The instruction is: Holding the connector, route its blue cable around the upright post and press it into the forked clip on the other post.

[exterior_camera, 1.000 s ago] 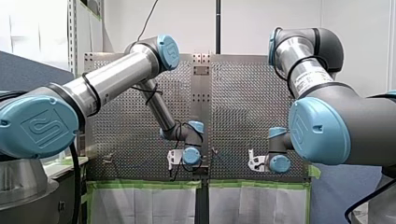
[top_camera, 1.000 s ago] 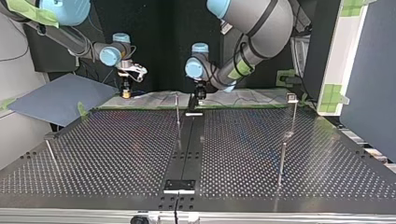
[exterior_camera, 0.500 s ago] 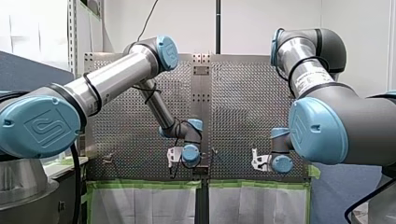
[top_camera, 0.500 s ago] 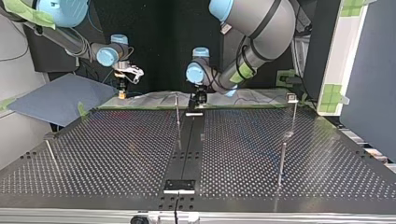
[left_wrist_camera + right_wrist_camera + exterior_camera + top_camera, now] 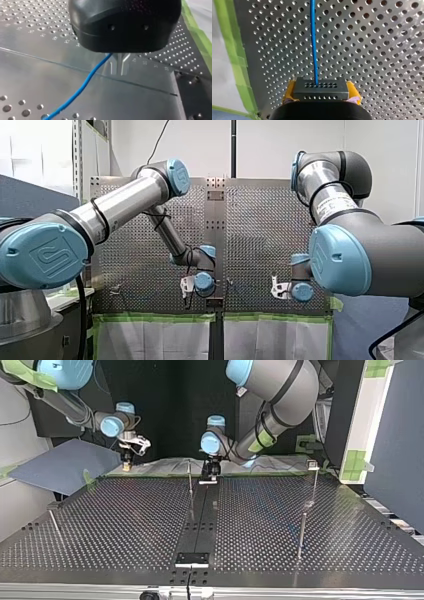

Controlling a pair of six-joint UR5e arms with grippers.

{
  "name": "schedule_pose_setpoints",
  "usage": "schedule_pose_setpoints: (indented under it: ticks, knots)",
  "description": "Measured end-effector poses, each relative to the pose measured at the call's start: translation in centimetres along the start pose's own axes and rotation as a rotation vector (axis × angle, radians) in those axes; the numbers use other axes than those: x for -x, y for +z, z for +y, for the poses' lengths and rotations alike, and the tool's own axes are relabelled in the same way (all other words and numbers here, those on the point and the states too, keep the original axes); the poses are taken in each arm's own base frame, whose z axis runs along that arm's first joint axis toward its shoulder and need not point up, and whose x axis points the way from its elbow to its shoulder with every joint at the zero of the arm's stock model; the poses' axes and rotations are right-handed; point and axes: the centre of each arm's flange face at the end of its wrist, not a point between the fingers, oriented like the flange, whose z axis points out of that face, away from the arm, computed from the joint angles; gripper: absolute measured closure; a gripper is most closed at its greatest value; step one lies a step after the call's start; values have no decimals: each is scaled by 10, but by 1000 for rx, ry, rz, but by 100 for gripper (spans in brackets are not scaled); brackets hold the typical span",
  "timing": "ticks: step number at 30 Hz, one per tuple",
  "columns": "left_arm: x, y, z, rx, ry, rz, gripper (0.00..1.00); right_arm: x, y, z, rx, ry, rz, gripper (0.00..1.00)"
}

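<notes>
My yellow-padded right tool [image 5: 320, 90] is clamped on the black rectangular connector [image 5: 321, 87] at 11 o'clock on the perforated metal tabletop [image 5: 374, 50] in the top view. Its thin blue cable [image 5: 313, 37] runs straight ahead. At 12 o'clock, the cable passes beside my black left tool [image 5: 119, 65]; whether that tool is apart or together cannot be told.

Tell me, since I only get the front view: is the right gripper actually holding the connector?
Observer: Yes; the right wrist view shows the connector clamped between the right gripper's yellow pads.
Operator: Where does its cable go?
Observer: The blue cable leaves the connector's face and runs straight ahead over the perforated table.
Operator: And the left gripper?
Observer: The left wrist view shows the cable running up to the left gripper; whether it is gripped, I cannot tell.
</notes>
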Motion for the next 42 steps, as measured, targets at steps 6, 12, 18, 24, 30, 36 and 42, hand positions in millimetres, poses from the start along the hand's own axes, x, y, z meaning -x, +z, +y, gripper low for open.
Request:
schedule_pose_setpoints:
  ticks: [6, 12, 18, 24, 30, 36, 42]
  knots:
    - [7, 7, 0, -6, -4, 0, 94, -10, 12, 5, 11, 8, 16, 100]
    - [13, 13, 2, -7, -7, 1, 94, -18, 24, 13, 22, 12, 30, 100]
    - [15, 17, 5, -13, -7, 5, 94, -28, 34, 19, 33, 14, 41, 100]
    - [16, 19, 7, -16, -7, 9, 94, -38, 44, 25, 52, 12, 42, 100]
    - [16, 20, 10, -12, -6, 13, 92, -38, 45, 27, 56, 12, 35, 100]
    - [16, 20, 10, -18, 4, 21, 71, -37, 45, 27, 53, 14, 28, 100]
    - [11, 14, 4, -57, 59, 63, 5, -36, 44, 26, 50, 15, 18, 100]
